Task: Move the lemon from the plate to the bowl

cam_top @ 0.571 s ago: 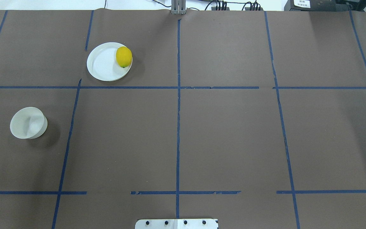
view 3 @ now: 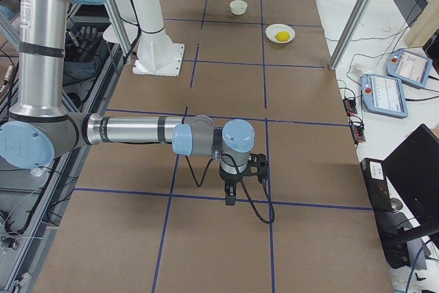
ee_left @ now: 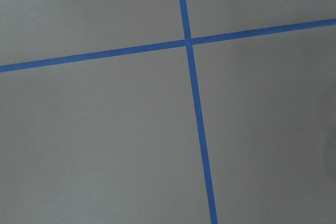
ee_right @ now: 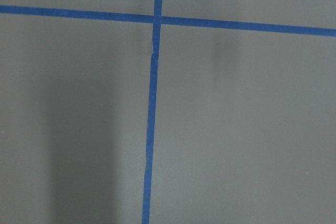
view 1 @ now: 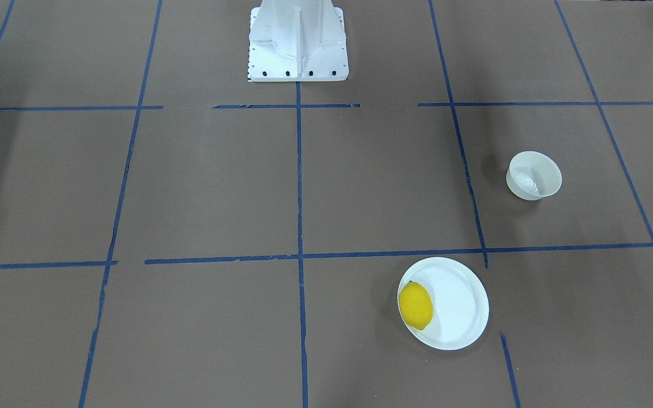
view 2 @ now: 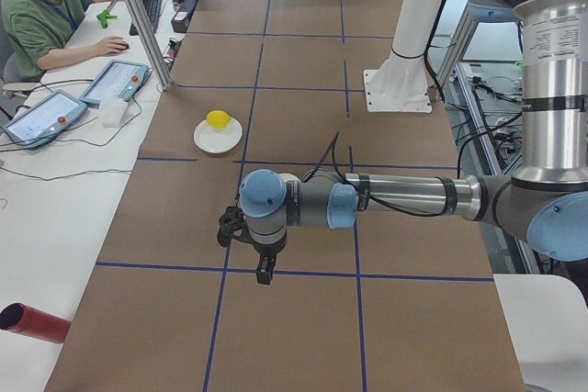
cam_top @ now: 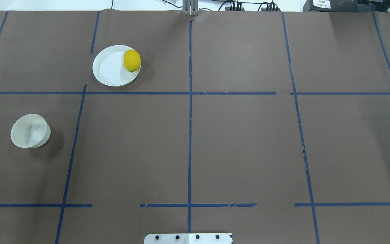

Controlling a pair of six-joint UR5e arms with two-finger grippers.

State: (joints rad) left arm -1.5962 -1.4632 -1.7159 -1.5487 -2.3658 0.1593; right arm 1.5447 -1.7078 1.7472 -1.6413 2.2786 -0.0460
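The yellow lemon [cam_top: 132, 60] lies on the right side of the flat white plate [cam_top: 108, 67] at the far left of the table. It also shows in the front view [view 1: 415, 305] on the plate [view 1: 459, 306]. The small deep white bowl [cam_top: 29, 130] stands empty, nearer the robot and further left; it also shows in the front view [view 1: 533, 175]. Both grippers are outside the overhead and front views. The left gripper [view 2: 263, 274] hangs over bare table at the left end, and the right gripper [view 3: 230, 199] at the right end. I cannot tell whether either is open or shut.
The brown table is marked with blue tape lines [cam_top: 189, 112]. The white robot base [view 1: 298, 39] stands at the near middle edge. An operator [view 2: 41, 11] sits at a side desk with tablets [view 2: 115, 82]. A red cylinder [view 2: 28, 322] lies off the table's end.
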